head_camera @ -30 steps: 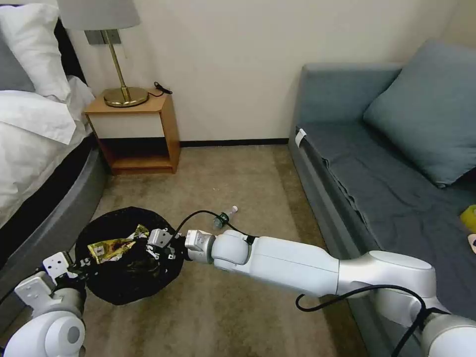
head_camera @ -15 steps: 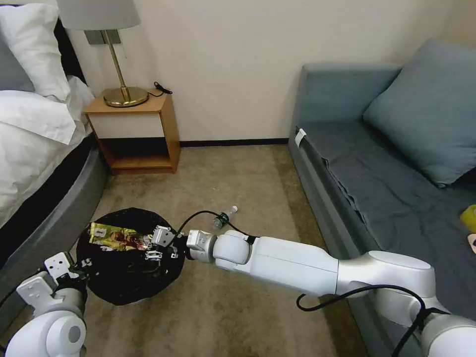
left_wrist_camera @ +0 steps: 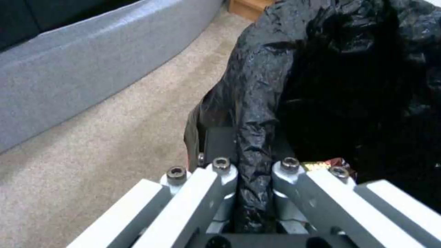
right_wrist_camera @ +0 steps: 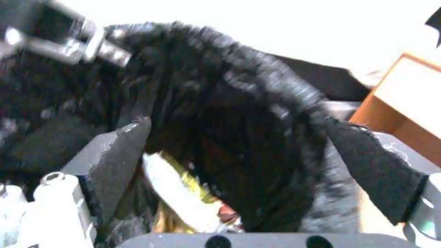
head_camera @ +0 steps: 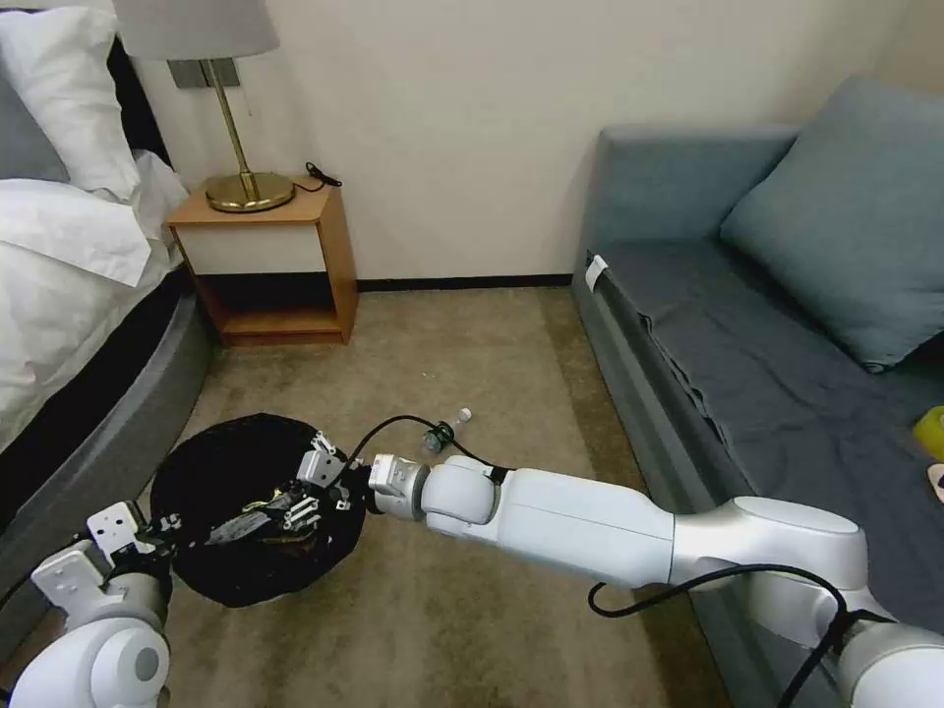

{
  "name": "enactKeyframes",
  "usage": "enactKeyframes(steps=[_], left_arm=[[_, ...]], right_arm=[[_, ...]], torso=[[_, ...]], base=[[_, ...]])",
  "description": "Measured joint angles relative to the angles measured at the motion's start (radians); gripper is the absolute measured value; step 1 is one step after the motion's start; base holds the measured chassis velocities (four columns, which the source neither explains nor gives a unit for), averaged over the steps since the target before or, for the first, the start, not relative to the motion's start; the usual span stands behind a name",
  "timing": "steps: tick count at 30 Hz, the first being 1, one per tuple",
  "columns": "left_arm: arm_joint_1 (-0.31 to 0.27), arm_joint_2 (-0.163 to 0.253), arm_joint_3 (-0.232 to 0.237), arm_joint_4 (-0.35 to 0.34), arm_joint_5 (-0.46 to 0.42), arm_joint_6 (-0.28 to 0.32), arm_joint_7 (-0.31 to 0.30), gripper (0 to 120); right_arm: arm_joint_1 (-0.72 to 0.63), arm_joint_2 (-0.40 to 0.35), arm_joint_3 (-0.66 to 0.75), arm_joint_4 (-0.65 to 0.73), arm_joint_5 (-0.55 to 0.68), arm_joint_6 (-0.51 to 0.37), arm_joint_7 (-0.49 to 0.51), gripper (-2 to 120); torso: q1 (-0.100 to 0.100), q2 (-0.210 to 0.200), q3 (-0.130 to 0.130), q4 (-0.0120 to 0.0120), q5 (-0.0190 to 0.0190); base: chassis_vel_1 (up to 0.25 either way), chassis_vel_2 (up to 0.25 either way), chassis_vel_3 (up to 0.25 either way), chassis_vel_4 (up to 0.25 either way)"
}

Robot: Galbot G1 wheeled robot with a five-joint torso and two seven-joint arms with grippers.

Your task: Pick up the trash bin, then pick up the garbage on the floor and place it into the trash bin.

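Trash bin (head_camera: pixel 258 506) on the carpet (head_camera: pixel 462 364) beside the bed (head_camera: pixel 69 324); its white body is hidden under the draped black bag, only crinkled plastic visible.

Left gripper (head_camera: pixel 157 531) at the bin's near-left rim, fingers clamped on a fold of the black bag (left_wrist_camera: pixel 255 179). In the left wrist view the plastic is squeezed between the two finger linkages; fingertips buried in the bag.

Right gripper (head_camera: pixel 307 490) at the bin's mouth on the right side, fingers (right_wrist_camera: pixel 122 155) spread, nothing between them. Right wrist view is blurred; a gold snack wrapper (right_wrist_camera: pixel 184 196) lies down inside the bin, partly covered by bag folds.

Small clear bottle (head_camera: pixel 447 429) on the carpet just past the right wrist, partly cut off by the cable (head_camera: pixel 393 428).
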Motion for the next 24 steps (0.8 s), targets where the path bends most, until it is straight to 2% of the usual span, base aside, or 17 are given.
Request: enactKeyframes(steps=[9, 13, 17, 20, 21, 24], left_arm=[[-0.002, 0.015, -0.013, 0.005, -0.013, -0.001, 0.001, 4], [0.002, 0.019, -0.022, 0.005, -0.019, -0.002, 0.001, 4], [0.003, 0.021, -0.026, 0.001, -0.023, -0.002, 0.000, 4], [0.006, 0.022, -0.032, -0.006, -0.028, -0.002, 0.000, 4], [0.006, 0.022, -0.032, -0.006, -0.028, -0.002, 0.000, 4], [0.010, 0.020, -0.039, -0.006, -0.026, -0.006, 0.001, 4]], right_arm=[[-0.020, -0.088, 0.159, 0.141, 0.047, -0.037, 0.055, 100], [-0.045, -0.162, 0.265, 0.209, 0.077, -0.060, 0.089, 100], [-0.067, -0.205, 0.324, 0.250, 0.094, -0.086, 0.121, 100], [-0.128, -0.264, 0.442, 0.311, 0.102, -0.119, 0.164, 100], [-0.128, -0.264, 0.442, 0.311, 0.102, -0.119, 0.164, 100], [-0.215, -0.306, 0.572, 0.375, 0.088, -0.166, 0.216, 100]], torso=[[0.000, 0.000, 0.000, 0.0000, 0.0001], [0.000, 0.000, 0.000, 0.0000, 0.0001], [0.000, 0.000, 0.000, -0.0002, 0.0002], [0.000, 0.000, 0.000, -0.0001, 0.0003], [0.000, 0.000, 0.000, -0.0001, 0.0003], [0.000, 0.000, 0.000, 0.0000, 0.0003]], base=[[0.000, 0.000, 0.000, 0.000], [0.000, 0.000, 0.000, 0.000], [0.000, 0.000, 0.000, 0.000], [0.000, 0.000, 0.000, 0.000], [0.000, 0.000, 0.000, 0.000], [0.000, 0.000, 0.000, 0.000]])
